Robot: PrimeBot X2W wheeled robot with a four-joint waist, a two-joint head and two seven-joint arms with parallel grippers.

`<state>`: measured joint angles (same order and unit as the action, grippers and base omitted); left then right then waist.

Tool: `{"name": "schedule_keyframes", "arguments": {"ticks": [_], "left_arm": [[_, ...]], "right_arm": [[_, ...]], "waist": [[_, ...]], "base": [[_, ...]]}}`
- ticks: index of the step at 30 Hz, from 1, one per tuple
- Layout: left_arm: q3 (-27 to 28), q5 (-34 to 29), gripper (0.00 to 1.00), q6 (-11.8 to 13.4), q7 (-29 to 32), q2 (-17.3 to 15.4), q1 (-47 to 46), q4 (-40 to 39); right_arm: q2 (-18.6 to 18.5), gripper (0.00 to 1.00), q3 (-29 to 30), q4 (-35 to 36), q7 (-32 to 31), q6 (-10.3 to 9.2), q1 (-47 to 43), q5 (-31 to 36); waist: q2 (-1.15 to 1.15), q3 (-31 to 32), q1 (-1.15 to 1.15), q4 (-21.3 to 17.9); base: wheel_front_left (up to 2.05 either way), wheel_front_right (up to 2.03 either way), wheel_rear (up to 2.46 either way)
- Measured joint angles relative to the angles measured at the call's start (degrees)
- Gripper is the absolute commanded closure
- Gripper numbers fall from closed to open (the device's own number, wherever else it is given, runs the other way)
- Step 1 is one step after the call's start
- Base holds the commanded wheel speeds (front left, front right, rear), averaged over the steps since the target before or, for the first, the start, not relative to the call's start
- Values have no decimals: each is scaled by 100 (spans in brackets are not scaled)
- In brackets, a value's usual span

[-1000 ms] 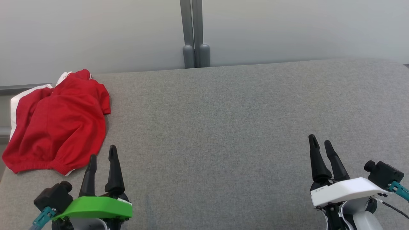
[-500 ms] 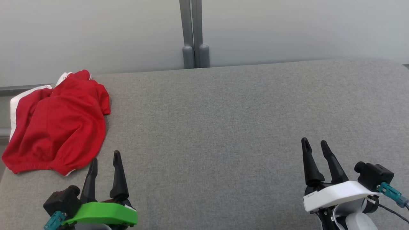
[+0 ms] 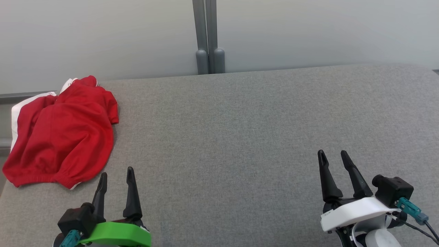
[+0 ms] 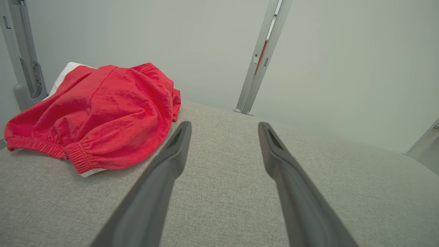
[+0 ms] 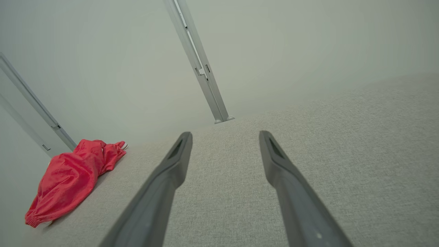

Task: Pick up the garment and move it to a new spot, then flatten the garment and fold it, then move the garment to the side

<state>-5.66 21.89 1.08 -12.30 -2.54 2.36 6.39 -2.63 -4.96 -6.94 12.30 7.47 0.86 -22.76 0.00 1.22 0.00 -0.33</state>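
The red garment (image 3: pixel 60 137) lies crumpled at the far left of the grey table (image 3: pixel 233 130), its white trim at the left edge. The left gripper (image 3: pixel 117 171) hovers near the garment's elastic hem without touching it, jaws wide and empty. The right gripper (image 3: pixel 332 152) is well apart at the near right, also wide, holding nothing. A grey post (image 3: pixel 206 34) stands behind the table.

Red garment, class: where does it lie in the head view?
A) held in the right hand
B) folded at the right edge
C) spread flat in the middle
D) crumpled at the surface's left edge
D: the red garment lies crumpled at the left edge of the grey surface, beyond the open left hand and apart from it.
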Motion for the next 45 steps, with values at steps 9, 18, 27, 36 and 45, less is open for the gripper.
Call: {"name": "schedule_keyframes", "arguments": {"ticks": [9, 18, 27, 36, 45], "left_arm": [[-58, -332, 0, 45, -105, -4, 15, 58], [-141, -608, 0, 81, -198, -9, 57, 114], [-194, -831, 0, 113, -275, -12, 88, 185], [-194, -773, 0, 145, -275, -13, 119, 293], [-191, -765, 0, 145, -275, -13, 143, 326]], "right_arm": [[-4, 0, -43, -20, 99, 0, -21, 338], [-9, 0, -79, -92, 196, 0, -38, 681], [-11, 0, -113, -204, 270, 0, -56, 928], [-12, 0, -113, -285, 272, 0, -62, 929], [-12, 0, -114, -323, 274, 1, -66, 937]], "waist": [[0, 7, 0, 0], [0, 16, 0, -7], [0, 43, 0, -8], [0, 69, 0, -6], [0, 85, 0, -6]], "base": [[0, 0, 0], [0, 0, 0], [0, 0, 0], [0, 0, 0], [0, 0, 0]]}}
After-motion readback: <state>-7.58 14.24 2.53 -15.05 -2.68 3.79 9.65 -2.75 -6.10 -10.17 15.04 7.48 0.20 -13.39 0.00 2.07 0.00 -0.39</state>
